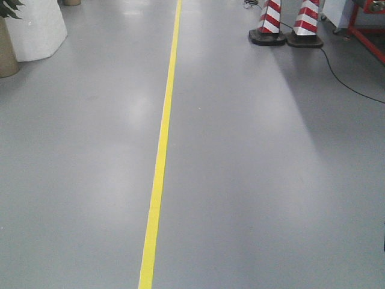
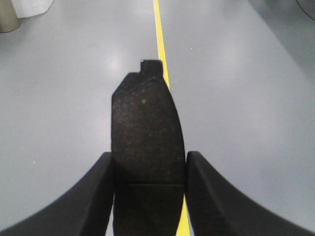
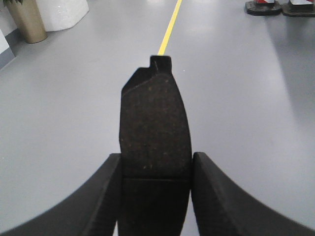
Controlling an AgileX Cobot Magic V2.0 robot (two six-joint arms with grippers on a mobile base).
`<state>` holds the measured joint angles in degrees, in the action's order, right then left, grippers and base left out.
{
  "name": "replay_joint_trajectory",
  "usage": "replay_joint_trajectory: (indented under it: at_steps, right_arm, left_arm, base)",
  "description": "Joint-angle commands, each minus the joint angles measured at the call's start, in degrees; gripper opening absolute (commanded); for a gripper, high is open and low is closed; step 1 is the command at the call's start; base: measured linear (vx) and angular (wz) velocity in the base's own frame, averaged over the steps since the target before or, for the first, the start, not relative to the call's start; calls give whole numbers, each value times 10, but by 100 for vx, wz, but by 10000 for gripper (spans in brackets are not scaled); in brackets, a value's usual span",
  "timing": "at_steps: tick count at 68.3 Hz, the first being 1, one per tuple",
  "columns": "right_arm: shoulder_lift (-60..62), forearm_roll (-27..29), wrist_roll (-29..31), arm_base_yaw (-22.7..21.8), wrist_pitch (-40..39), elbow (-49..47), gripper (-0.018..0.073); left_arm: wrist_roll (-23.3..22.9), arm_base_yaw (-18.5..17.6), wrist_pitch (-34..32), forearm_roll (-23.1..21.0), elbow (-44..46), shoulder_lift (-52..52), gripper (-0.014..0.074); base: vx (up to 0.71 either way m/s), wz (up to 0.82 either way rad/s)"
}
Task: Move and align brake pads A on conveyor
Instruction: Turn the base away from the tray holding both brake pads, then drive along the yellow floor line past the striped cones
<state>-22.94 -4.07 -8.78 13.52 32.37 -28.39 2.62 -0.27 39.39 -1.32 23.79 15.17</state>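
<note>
Evidently two pads are in transit, one per arm, and the conveyor is seen in no view; grey floor (image 1: 271,180), a yellow line (image 1: 162,150) and striped cones (image 1: 271,21) are shown ahead. The left gripper (image 2: 148,164) is closed onto the left pad (image 2: 145,118), its jaws parted only by the pad's width and pressed against both long edges. The right gripper (image 3: 156,162) is closed onto the right pad (image 3: 153,118) likewise. Each pad is held above the floor and projects forward past the fingertips.

For the carry to go well, firm pressure should be applied so that neither pad pivots, and sudden swings should be avoided. At the belt, each pad would best be lowered flat, with tab ends pointed the same way, and only then released.

Each pad is seen as a dark, speckled, flat plate with slightly curved sides, a chamfered corner and a small square tab at the far end. A thin cross line is seen near the jaws.
</note>
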Motion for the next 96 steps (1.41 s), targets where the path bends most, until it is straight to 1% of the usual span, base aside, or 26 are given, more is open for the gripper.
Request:
replay_joint_trajectory:
  at_steps: [1, 30, 96]
  right_arm:
    - [-3, -6, 3, -2, -54, -17, -4]
    - [-3, -6, 3, -2, -54, -17, -4]
    - [-3, -6, 3, -2, -54, -17, -4]
  left_arm:
    - [-2, -3, -51, -3, 16, 4, -6]
    - [-2, -3, -51, -3, 16, 4, -6]
    - [-2, -3, -51, -3, 16, 4, -6]
  base:
    - [57, 11]
    - [61, 10]
    - [67, -6]
